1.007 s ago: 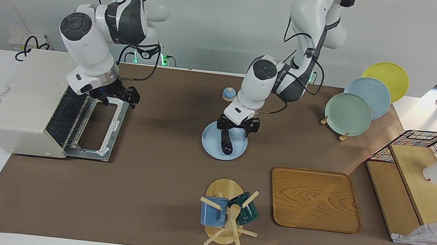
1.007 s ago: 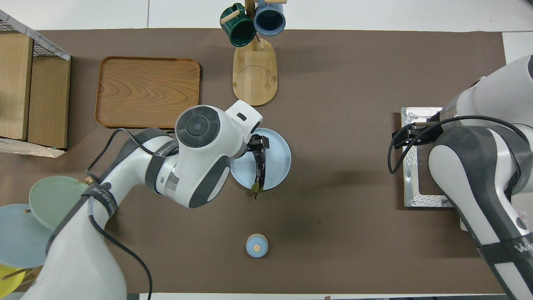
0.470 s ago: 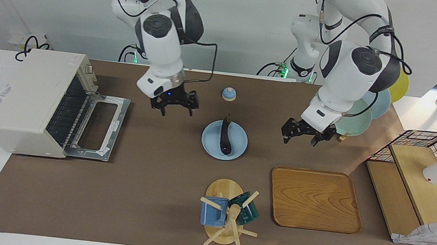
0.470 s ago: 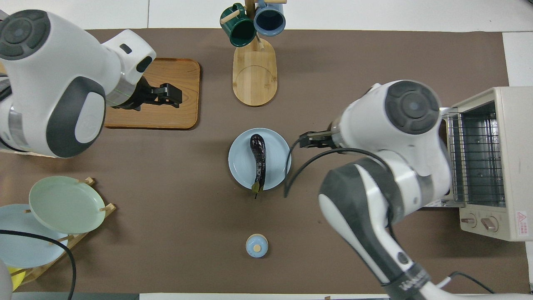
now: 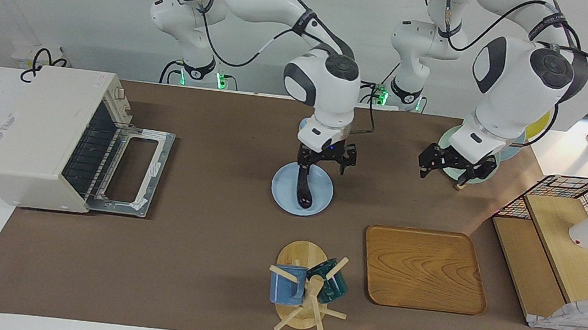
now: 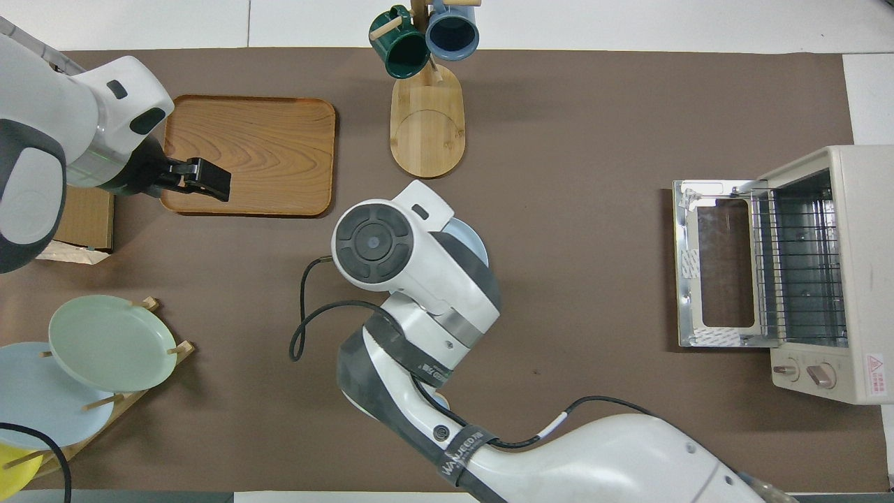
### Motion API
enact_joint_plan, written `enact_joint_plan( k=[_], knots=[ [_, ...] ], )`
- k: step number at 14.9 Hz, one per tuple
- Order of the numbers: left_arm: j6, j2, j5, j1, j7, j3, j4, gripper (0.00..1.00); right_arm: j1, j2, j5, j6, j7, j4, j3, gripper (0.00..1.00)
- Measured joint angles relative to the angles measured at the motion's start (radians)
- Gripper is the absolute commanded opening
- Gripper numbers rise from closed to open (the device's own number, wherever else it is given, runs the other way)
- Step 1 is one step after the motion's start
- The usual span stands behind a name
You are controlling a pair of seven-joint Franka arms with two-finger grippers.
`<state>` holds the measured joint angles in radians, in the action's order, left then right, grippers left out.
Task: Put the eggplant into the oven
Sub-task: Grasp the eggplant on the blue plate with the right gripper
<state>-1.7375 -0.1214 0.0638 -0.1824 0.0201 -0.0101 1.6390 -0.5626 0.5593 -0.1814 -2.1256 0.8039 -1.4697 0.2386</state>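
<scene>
Over the glossy dark-purple eggplant (image 5: 303, 189) on its pale blue plate (image 5: 279, 190), the right gripper (image 5: 326, 161) hangs spread open, while the left gripper (image 5: 456, 165), also open, moves away.

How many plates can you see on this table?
4. A light blue plate lies flat under the eggplant mid-table. Green, blue and yellow plates stand in a wooden rack at the left arm's end; the arm partly hides them facing.

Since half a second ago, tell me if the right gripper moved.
Yes. The right gripper has moved away from the oven toward the left arm's end, and is now over the blue plate and the eggplant.
</scene>
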Motion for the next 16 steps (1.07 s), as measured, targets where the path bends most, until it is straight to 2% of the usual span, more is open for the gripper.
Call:
enact_joint_plan(
  k=[4, 7, 9, 10, 12, 13, 16],
  knots=[
    [0.028, 0.075, -0.001, 0.020, -0.005, -0.001, 0.070, 1.00, -0.004, 0.058, -0.004, -0.096, 0.015, -0.005, -0.007, 1.00],
    [0.050, 0.110, -0.001, 0.029, -0.005, -0.001, 0.090, 1.00, -0.003, 0.059, -0.004, -0.140, 0.015, -0.049, -0.009, 0.78],
    [0.061, 0.120, -0.001, 0.031, -0.005, -0.001, 0.093, 1.00, -0.007, 0.060, -0.004, -0.171, 0.015, -0.092, -0.009, 0.70],
    [0.064, 0.122, -0.002, 0.032, -0.005, -0.001, 0.093, 1.00, -0.007, 0.059, -0.004, -0.176, 0.015, -0.104, -0.008, 0.56],
    [0.064, 0.124, -0.002, 0.034, -0.005, -0.001, 0.093, 1.00, -0.007, 0.059, -0.004, -0.176, 0.015, -0.113, -0.008, 0.15],
    [0.066, 0.125, -0.002, 0.034, -0.005, -0.001, 0.093, 1.00, -0.007, 0.059, -0.004, -0.176, 0.015, -0.115, -0.008, 0.00],
    [0.084, 0.129, -0.008, 0.036, -0.005, -0.002, 0.090, 1.00, -0.012, 0.055, -0.005, -0.157, 0.015, -0.118, -0.006, 0.00]
  ],
)
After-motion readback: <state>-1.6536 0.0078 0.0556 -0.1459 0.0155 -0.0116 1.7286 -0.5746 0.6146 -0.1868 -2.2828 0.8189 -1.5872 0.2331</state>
